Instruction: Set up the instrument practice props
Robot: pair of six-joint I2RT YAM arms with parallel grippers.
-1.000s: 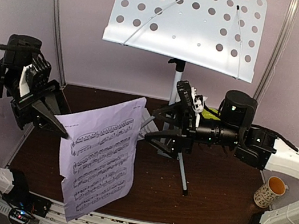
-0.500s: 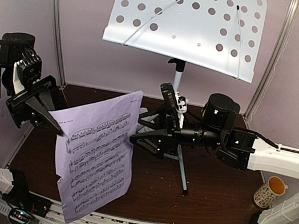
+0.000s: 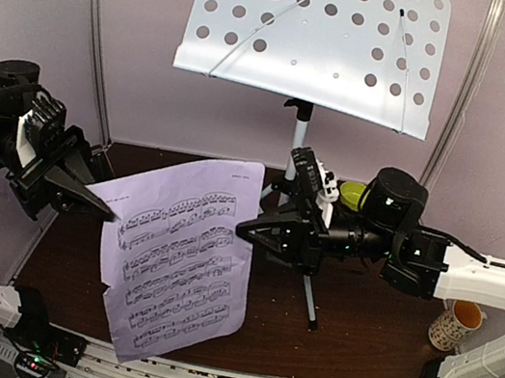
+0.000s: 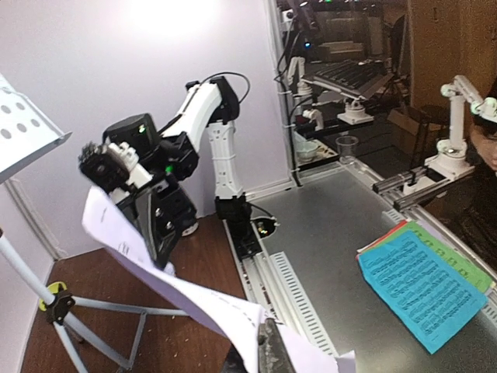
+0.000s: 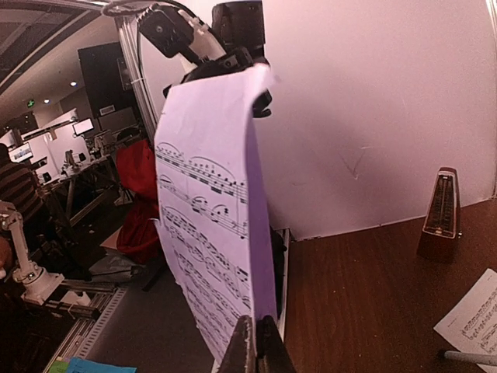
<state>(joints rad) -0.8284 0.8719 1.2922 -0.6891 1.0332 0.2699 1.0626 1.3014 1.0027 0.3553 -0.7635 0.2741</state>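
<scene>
Left jaws shut tight on the lavender sheet [image 3: 175,268] — they pinch its upper left edge, as seen from above. Right jaws are closed too, nipping the same sheet on its right edge near the top. In my right wrist view the paper rises straight out of the closed tips, printed side toward the lens.

The sheet hangs in the air between my two arms, clear of the table [image 3: 364,331], staves facing up and toward the near edge. Its lower half droops free and skews to the right.

The white perforated music stand [image 3: 318,39] is behind the sheet and higher. Its desk is tilted, with two wire page-holders lying against it. Its tripod [image 3: 309,297] is planted on the table just under my right arm.

The metronome [image 5: 441,214] stands upright on the table close to the back wall, well apart from the held sheet. The white sheet [image 5: 475,315] lies flat on the table — partly cut off by the frame.

The green bowl [image 3: 351,194] peeks out behind my right arm. The cup [image 3: 456,323] is upright at the far right of the table.

The blue sheet [image 4: 419,284] tops a coloured stack on the grey metal surface beyond the table.
</scene>
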